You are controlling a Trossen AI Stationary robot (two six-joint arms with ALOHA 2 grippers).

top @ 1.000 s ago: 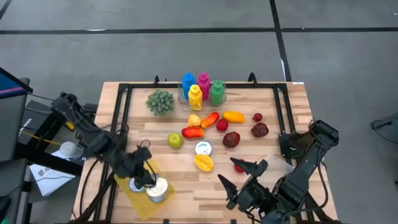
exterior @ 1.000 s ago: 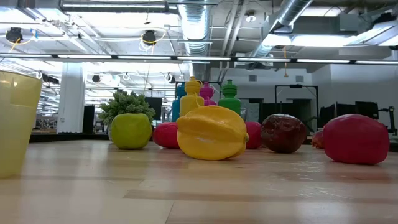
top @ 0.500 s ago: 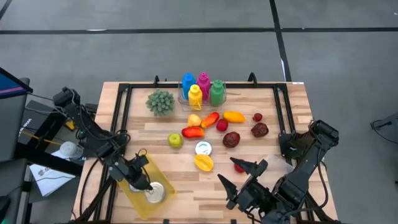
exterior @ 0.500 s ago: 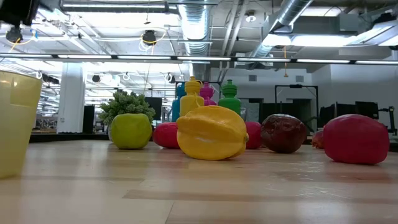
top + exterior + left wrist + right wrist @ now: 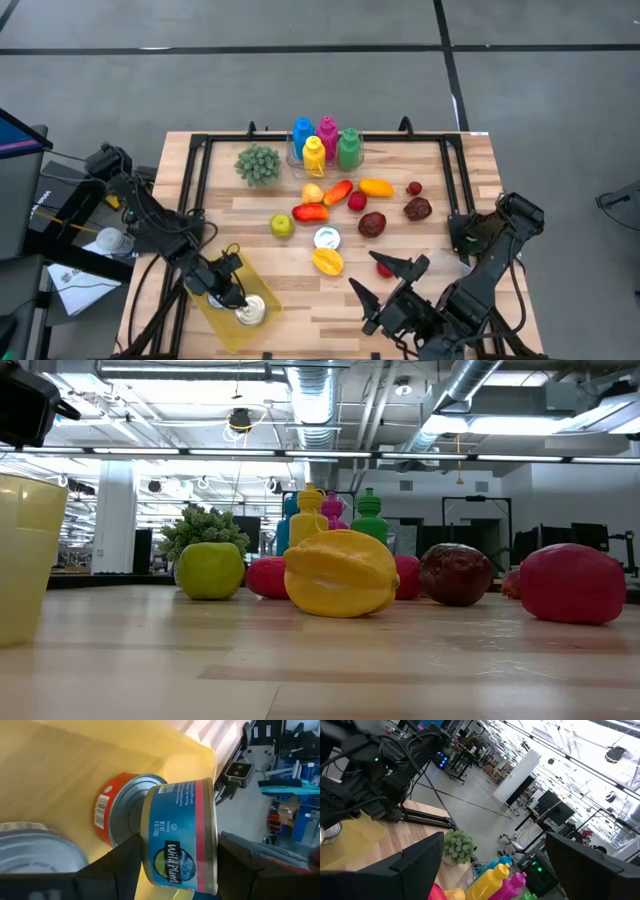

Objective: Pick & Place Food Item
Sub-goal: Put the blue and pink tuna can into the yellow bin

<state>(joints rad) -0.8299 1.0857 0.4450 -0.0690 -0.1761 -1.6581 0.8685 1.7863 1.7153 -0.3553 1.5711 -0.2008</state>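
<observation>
With the left gripper (image 5: 175,870) clamped on the blue-and-red labelled tin can (image 5: 179,837) inside the yellow plastic bin (image 5: 222,313), lower until it rests beside the orange-labelled can (image 5: 117,810), then release; right gripper (image 5: 385,282) waits open.

The left arm reaches in from the worktop's left edge, bent at the elbow, its wrist angled down toward the near-left corner. The left hand (image 5: 228,291) hangs there with its two dark fingers (image 5: 115,865) parted and closed around the sides of a can. The right arm waits folded at the near-right side of the worktop, forearm stretched toward the middle. The right hand (image 5: 385,281) is raised, its fingers (image 5: 417,857) spread wide and holding nothing.
</observation>
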